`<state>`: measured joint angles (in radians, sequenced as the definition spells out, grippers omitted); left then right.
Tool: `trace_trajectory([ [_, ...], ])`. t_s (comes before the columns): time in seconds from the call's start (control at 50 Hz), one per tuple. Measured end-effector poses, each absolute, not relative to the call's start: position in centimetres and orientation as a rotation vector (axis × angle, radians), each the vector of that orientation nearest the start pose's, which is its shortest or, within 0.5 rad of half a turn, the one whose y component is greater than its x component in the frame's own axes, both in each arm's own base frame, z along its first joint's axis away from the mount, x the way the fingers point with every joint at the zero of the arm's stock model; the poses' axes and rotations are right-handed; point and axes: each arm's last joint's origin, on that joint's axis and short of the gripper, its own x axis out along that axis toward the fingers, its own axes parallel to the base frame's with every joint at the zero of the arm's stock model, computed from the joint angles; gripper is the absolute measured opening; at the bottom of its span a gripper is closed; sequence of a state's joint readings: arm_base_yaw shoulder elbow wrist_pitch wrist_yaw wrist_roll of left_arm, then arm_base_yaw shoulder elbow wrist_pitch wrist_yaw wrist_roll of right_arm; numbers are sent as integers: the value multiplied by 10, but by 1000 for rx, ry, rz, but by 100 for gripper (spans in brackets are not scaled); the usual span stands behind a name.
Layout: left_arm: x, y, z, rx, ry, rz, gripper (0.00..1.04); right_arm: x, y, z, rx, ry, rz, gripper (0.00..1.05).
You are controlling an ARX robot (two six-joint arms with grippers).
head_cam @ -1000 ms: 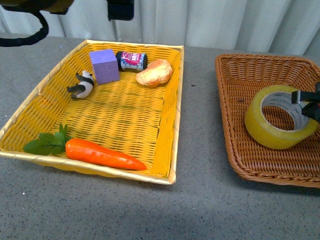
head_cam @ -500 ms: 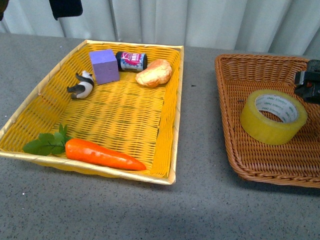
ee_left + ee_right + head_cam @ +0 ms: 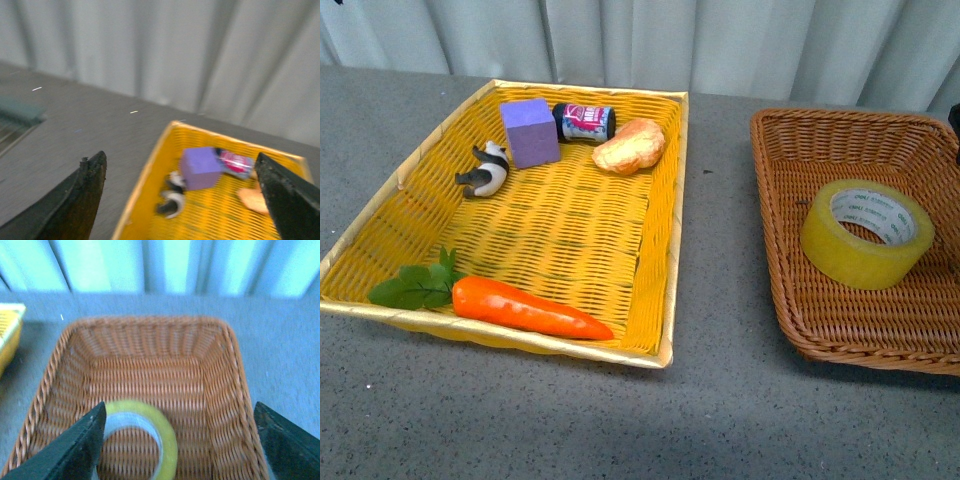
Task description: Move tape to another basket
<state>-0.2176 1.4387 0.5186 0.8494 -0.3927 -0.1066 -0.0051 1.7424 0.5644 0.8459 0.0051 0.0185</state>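
Tape [image 3: 867,233] lies on the floor of the basket [image 3: 800,140], flat, core hole up, touching the weave and well inside the rim; nothing else is in the basket. Right gripper [image 3: 178,412] hangs above the basket, fingers spread wide, nothing between them, clear of the roll. Left gripper [image 3: 180,159] is well away from the basket, short of the yellow tray [image 3: 675,200] that sits beside it with a strip of bare table [image 3: 720,400] between; its fingers are also spread and empty. By my reading the move is as good as done, so the risks are small ones. If the right arm drops or swings low over the basket, a finger could hook the core or clip the rim, dragging the roll or shoving the light basket across the table. The roll rests flat, so it is unlikely to roll on its own. A low sweep of the left arm could knock the block [image 3: 529,132], the can [image 3: 584,121] or the carrot [image 3: 530,308] in the tray. Writing: the white core of the tape carries dark print around its inner face, too small to read. The can has a pink and white label, and its lettering is not legible either. No brand can be made out anywhere.
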Motion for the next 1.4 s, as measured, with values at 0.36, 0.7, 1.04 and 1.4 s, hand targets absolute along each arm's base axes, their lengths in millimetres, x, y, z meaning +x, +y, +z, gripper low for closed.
trace_trajectory([
  [0.36,217,-25,185,-17,6,-4,24,241,0,150,3,9,-5,24],
  [0.7,179,-12,175,-8,9,-8,4,195,0,162,0,14,-3,1],
  [1.04,152,0,163,-7,14,-2,4,162,0,162,0,18,-3,1],
  [1.4,136,0,169,-7,-9,-2,4,141,0,163,0,11,-2,1],
])
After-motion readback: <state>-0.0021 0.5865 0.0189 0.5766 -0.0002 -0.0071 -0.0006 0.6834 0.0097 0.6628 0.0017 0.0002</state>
